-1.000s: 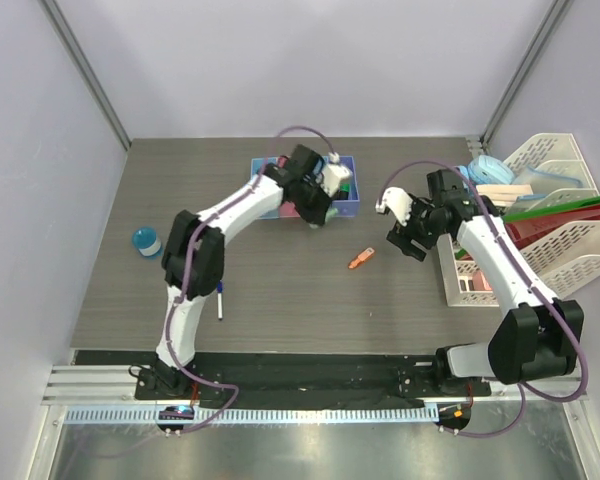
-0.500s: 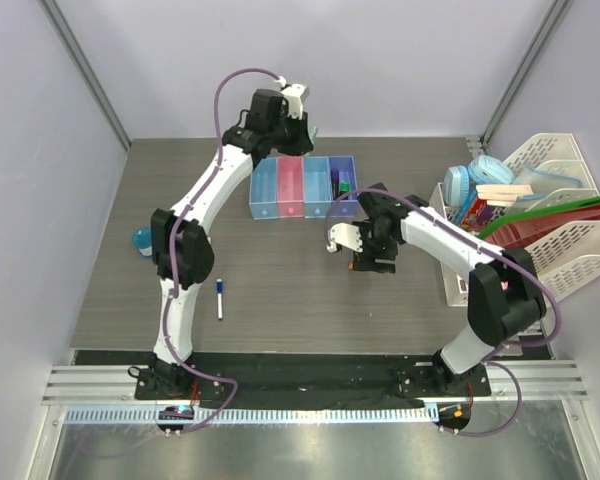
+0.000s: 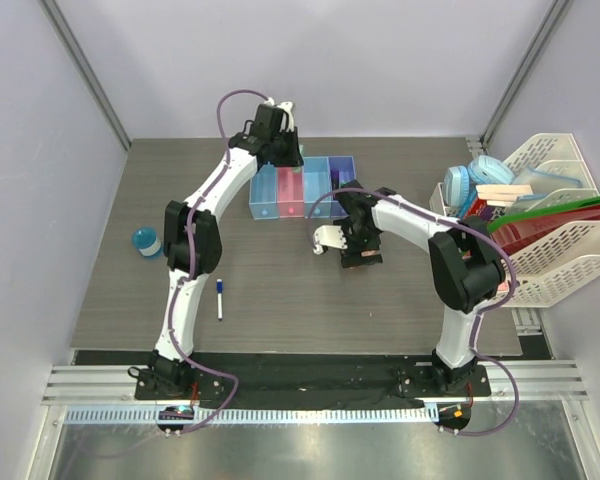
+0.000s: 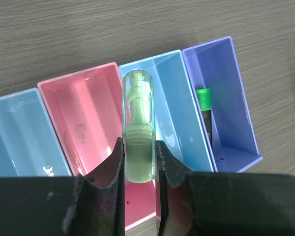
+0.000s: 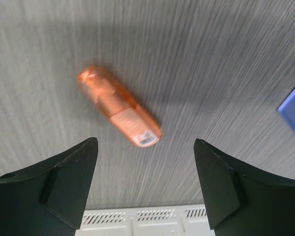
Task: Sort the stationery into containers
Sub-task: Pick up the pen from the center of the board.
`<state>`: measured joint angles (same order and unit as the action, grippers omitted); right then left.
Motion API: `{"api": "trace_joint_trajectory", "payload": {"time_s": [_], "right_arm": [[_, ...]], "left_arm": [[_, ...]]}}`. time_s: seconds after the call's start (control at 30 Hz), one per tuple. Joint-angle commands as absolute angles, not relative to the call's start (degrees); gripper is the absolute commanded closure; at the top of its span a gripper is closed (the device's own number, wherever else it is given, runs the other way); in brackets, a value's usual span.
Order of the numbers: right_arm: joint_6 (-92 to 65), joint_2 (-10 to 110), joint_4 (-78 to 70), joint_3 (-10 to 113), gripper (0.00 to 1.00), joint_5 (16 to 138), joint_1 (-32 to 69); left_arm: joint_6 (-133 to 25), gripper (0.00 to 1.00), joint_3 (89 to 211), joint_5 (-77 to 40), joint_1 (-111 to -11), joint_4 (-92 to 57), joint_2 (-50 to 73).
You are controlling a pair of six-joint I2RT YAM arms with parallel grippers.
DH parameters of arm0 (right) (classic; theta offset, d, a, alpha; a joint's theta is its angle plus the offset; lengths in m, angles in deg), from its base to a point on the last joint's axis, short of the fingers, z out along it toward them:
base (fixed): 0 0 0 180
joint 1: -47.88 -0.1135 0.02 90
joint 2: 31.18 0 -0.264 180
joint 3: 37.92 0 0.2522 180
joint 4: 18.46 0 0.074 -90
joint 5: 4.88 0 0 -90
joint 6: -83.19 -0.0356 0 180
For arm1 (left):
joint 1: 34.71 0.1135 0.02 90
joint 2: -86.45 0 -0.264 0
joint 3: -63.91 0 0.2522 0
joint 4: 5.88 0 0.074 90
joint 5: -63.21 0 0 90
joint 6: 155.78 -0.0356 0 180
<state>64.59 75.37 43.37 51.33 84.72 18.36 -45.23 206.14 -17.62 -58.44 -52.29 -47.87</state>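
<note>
You have 1 item visibly sorted: the green-capped highlighter (image 4: pixel 203 98) lies in the purple bin (image 4: pixel 231 83). The pink bin (image 4: pixel 83 113) and light blue bin (image 4: pixel 174 93) look empty, and the blue bin (image 4: pixel 14 132) is only partly in view.

Your left hand (image 4: pixel 139 147) is nearly closed, pinching a translucent green piece (image 4: pixel 137 98) above the edge where the pink and light blue bins meet, so that drop looks close. Your right hand (image 5: pixel 145 147) stands wide open and holds nothing, with the orange piece (image 5: pixel 119 106) lying flat on the counter between its fingers but untouched.

That leaves 4 things to bin: the green piece, the orange piece, the blue-capped marker (image 3: pixel 220 298) and the blue disc (image 3: pixel 145 241), both near the left arm.

The counter (image 3: pixel 300 300) is dark grey wood-grain and matte. Pale lilac walls (image 3: pixel 330 60) close it in, and white mesh racks (image 3: pixel 570 255) of books and folders stand at the right.
</note>
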Motion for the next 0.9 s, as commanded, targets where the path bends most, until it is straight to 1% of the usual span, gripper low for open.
{"api": "trace_joint_trajectory", "payload": {"time_s": [0.0,0.13,0.23,0.33,0.43,0.47,0.53,0.57,0.6,0.63,0.67,0.73,0.77,0.87], "right_arm": [[68.33,79.37,43.64,55.47,0.15,83.28,18.17],[69.65,83.25,44.16,57.49,0.15,82.31,18.34],[70.09,85.62,46.18,59.16,0.18,80.82,18.43],[70.44,87.21,47.24,59.69,0.23,80.29,18.52],[70.71,89.05,49.08,60.66,0.32,79.33,18.78],[70.71,89.58,49.78,60.92,0.38,79.06,18.96],[70.27,90.46,51.19,61.19,0.44,78.53,18.96],[70.10,90.90,51.54,61.10,0.51,78.44,18.96],[69.75,90.99,51.72,60.58,0.56,78.27,18.87],[69.66,90.99,51.64,60.22,0.63,78.09,18.87],[69.31,90.64,51.55,59.87,0.78,77.91,18.78],[68.25,90.38,51.20,58.82,0.88,77.48,18.87],[67.90,89.59,50.76,58.47,0.99,77.21,18.87],[65.44,87.92,49.62,57.58,0.99,76.07,18.87]], "left_arm": [[-42.94,1.00,207.84,-19.06,-58.09,-53.30,-45.91],[-42.58,1.00,206.00,-18.71,-58.09,-53.30,-44.95],[-42.32,1.00,205.56,-18.27,-58.18,-53.48,-44.68],[-41.62,1.00,205.47,-17.57,-58.09,-53.39,-44.68],[-41.09,1.00,206.25,-17.22,-58.09,-53.30,-45.21],[-40.91,1.00,206.61,-17.30,-58.09,-53.48,-45.56],[-40.65,1.00,207.93,-17.13,-58.09,-53.66,-46.44],[-40.47,1.00,208.19,-17.04,-58.00,-53.66,-46.70],[-40.39,1.00,208.28,-17.21,-58.09,-53.57,-46.79],[-40.38,1.00,208.19,-17.47,-58.09,-53.66,-46.79],[-40.30,1.00,208.02,-17.91,-58.00,-53.74,-46.88],[-40.30,1.00,207.75,-18.27,-58.00,-53.74,-46.79],[-40.30,1.00,207.75,-18.70,-57.91,-53.74,-46.70],[-39.51,1.00,207.67,-19.06,-57.74,-54.27,-46.62]]}}
